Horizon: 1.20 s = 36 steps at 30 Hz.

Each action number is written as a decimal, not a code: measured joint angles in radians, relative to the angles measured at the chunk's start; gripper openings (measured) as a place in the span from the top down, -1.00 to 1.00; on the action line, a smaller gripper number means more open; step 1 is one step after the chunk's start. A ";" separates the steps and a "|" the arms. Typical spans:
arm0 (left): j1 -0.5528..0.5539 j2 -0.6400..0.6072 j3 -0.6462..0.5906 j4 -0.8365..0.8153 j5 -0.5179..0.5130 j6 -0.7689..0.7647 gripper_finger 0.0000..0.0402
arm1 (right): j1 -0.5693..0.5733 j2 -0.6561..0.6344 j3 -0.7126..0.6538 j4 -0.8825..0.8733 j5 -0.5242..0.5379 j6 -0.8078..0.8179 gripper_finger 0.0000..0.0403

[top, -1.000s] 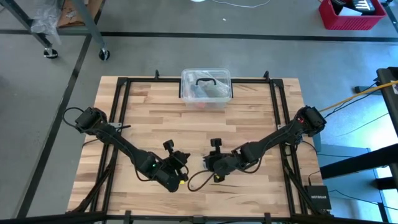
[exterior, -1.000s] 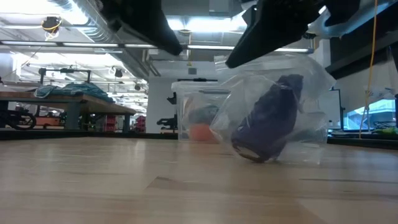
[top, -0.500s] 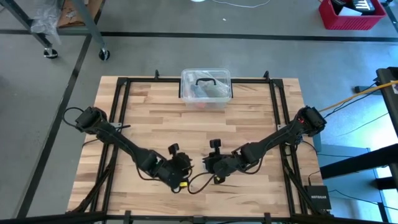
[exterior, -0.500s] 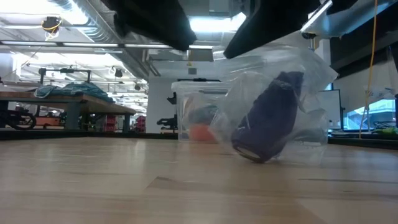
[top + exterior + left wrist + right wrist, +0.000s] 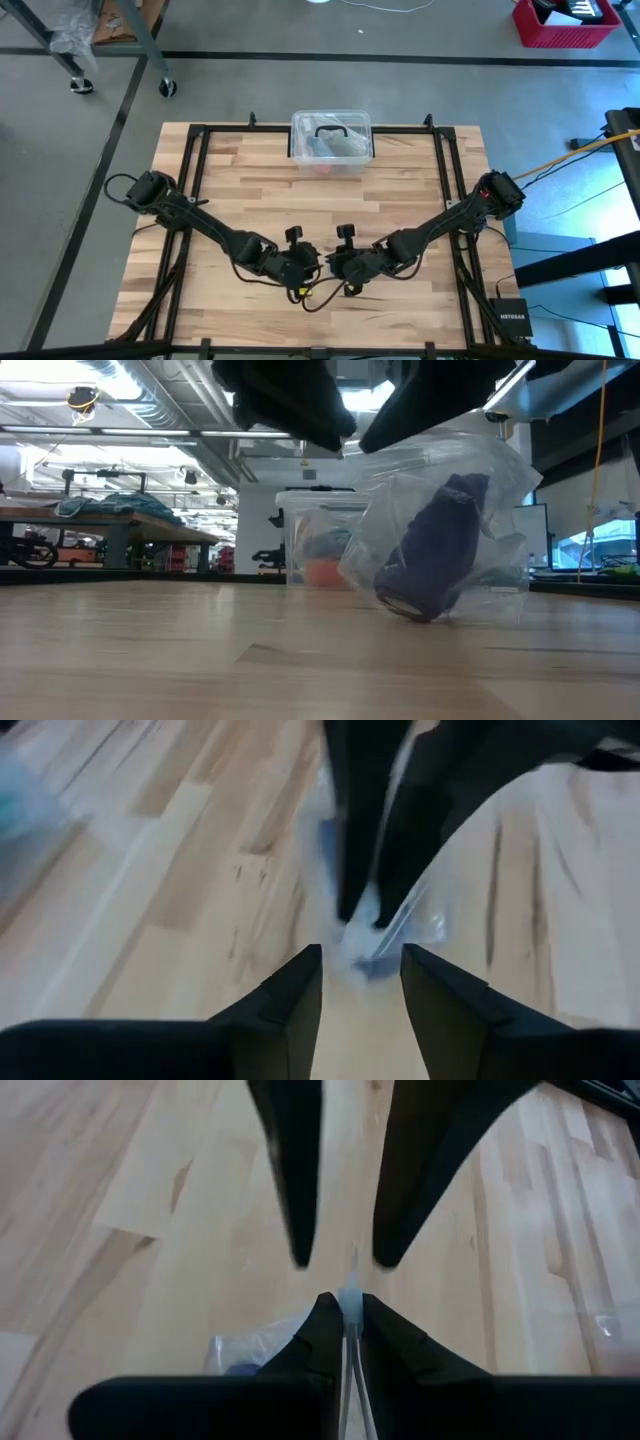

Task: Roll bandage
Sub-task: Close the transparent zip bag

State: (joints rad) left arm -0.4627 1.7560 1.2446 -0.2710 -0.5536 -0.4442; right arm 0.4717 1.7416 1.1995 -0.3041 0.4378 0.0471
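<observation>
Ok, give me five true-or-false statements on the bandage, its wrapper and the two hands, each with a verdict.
1. The bandage is inside a clear wrapper. True.
2. The right hand pinches an edge of the wrapper. True.
3. The left hand is shut on the wrapper. False: its fingers are apart, with the wrapper just ahead of them.
4. The box sits between the two hands. False: it stands at the table's far edge, while the hands meet near the front edge.
5. The bandage lies unrolled flat on the table. False: it is bunched up in the wrapper.
</observation>
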 joint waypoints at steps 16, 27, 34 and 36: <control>0.012 0.021 0.000 0.046 0.001 0.110 0.66 | 0.000 0.000 0.000 0.008 -0.005 0.001 0.85; 0.018 0.028 0.000 0.047 0.003 0.151 0.88 | 0.000 0.000 -0.001 0.015 -0.007 0.000 0.85; 0.020 0.028 -0.001 0.034 -0.063 0.148 0.99 | -0.002 0.000 -0.001 0.014 0.005 0.007 0.85; 0.012 0.028 -0.001 0.018 -0.099 0.127 0.99 | -0.002 0.000 -0.001 0.012 0.009 0.023 0.85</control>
State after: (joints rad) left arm -0.4504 1.7844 1.2438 -0.2527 -0.6521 -0.3177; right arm 0.4701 1.7420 1.1984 -0.2924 0.4465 0.0700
